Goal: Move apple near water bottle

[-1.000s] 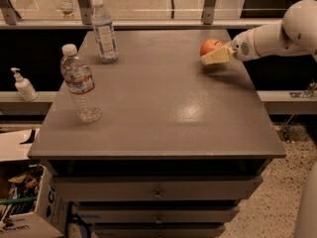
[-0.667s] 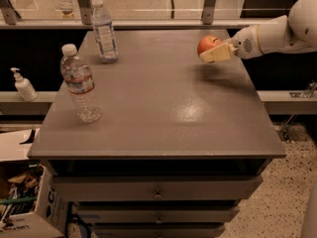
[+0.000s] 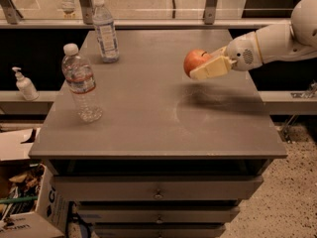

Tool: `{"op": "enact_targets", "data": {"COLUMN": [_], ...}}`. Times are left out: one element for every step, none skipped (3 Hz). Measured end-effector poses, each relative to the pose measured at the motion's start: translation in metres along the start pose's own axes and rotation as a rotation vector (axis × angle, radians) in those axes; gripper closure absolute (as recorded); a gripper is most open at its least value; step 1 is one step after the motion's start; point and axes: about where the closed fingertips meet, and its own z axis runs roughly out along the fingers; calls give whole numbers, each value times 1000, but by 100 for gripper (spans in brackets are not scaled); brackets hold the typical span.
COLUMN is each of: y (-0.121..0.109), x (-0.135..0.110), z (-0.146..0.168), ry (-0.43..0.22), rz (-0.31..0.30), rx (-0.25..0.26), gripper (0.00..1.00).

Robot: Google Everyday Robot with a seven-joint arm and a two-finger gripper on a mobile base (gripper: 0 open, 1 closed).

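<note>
My gripper (image 3: 204, 64) comes in from the right on a white arm and is shut on the red-orange apple (image 3: 194, 61). It holds the apple in the air above the right middle of the grey table (image 3: 153, 128), casting a shadow below. The water bottle (image 3: 81, 84), clear and ribbed with a white cap and a narrow reddish label band, stands upright near the table's left edge, far to the left of the apple.
A second bottle with a tall pale label (image 3: 104, 29) stands at the table's back left. A small white pump dispenser (image 3: 24, 85) sits on a ledge to the left. Cardboard boxes (image 3: 22, 202) lie on the floor at lower left. Drawers sit below the tabletop.
The gripper has lifted the apple off the table and carried it left, toward the table's middle.
</note>
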Motion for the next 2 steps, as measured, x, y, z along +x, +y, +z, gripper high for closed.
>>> {"op": "enact_targets", "data": {"y": [0,13], "x": [0,4], "z": [0,8], "ry": [-1,-20], "rz": [0,-2], "rx": [1,-26], "gripper": [100,100]}}
